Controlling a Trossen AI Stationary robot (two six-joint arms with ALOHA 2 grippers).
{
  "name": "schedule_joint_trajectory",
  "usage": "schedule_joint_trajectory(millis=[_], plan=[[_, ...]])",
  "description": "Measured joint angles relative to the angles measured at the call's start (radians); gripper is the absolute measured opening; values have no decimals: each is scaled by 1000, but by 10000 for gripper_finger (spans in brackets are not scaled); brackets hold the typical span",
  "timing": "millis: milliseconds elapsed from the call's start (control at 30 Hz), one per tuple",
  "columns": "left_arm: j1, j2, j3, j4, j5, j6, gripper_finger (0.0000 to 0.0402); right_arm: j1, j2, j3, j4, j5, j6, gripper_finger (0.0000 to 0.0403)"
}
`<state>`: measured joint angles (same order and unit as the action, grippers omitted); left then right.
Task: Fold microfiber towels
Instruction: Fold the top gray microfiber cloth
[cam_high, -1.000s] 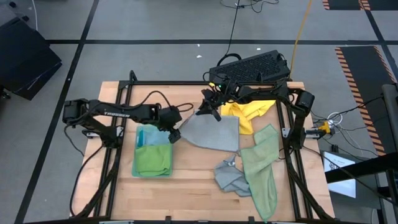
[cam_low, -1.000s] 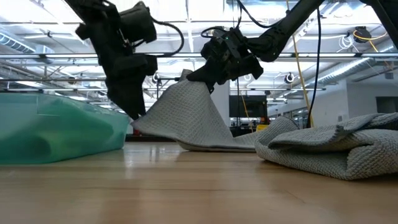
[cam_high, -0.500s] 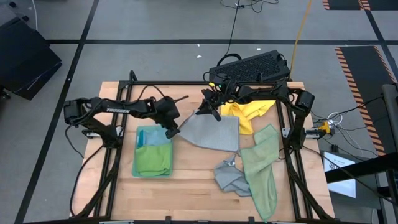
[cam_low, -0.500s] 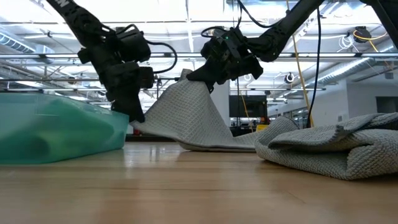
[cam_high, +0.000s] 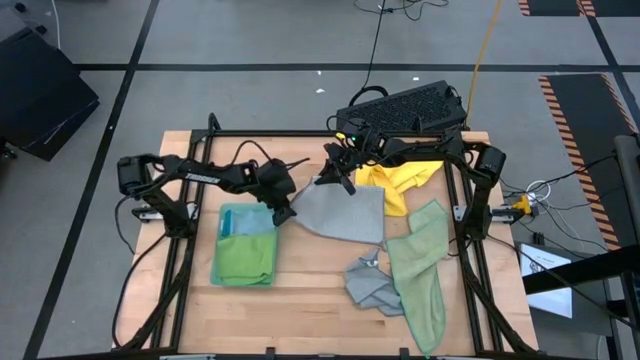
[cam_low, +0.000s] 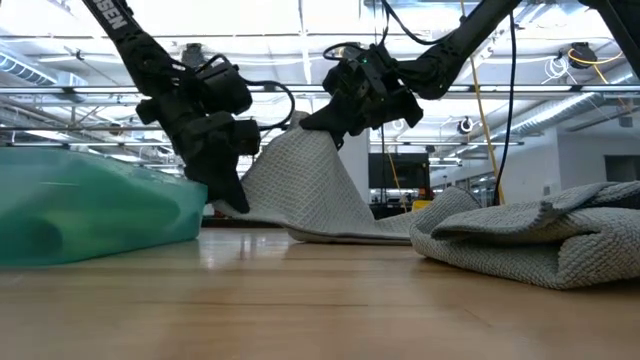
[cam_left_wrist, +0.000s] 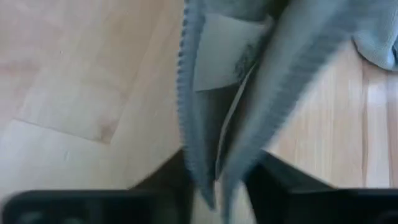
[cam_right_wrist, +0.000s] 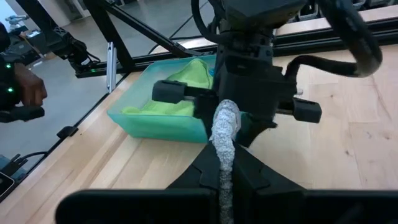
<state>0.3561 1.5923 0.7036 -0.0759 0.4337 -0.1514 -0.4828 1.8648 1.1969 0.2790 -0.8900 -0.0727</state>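
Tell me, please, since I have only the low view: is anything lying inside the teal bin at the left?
Observer: Yes. From above, a bright green towel lies inside the teal bin.
Operator: Thank you. Which arm is holding up the grey towel's raised corner?
Observer: The right gripper; its wrist view shows it shut on the grey towel.
Operator: And what lies behind that towel?
Observer: A yellow towel, beside its far right edge.
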Motion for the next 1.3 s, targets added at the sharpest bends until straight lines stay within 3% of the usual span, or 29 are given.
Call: schedule_joint_trajectory(millis=[100,300,400,533,800,1000,1133,1300], plan=[[17,-40,0,-3,19,-79,21,0,0,0,-4,0,16,4],[-9,-225,17,-10,18,-290,7,-2,-64,0,-14,3,156,4],[-52,-318,56,-11,-3,-349,7,9,-141,0,-45,23,253,4],[-128,-392,152,-129,-13,-375,5,61,-277,0,-120,90,314,4],[-254,-412,448,-411,118,-345,4,302,-517,1,-192,438,567,4],[-314,-413,694,-611,167,-256,3,549,-536,73,-195,802,745,4],[-304,-414,749,-735,74,-75,6,634,-520,98,-206,956,808,4],[-239,-380,678,-822,-111,169,4,635,-515,98,-434,1122,815,4]])
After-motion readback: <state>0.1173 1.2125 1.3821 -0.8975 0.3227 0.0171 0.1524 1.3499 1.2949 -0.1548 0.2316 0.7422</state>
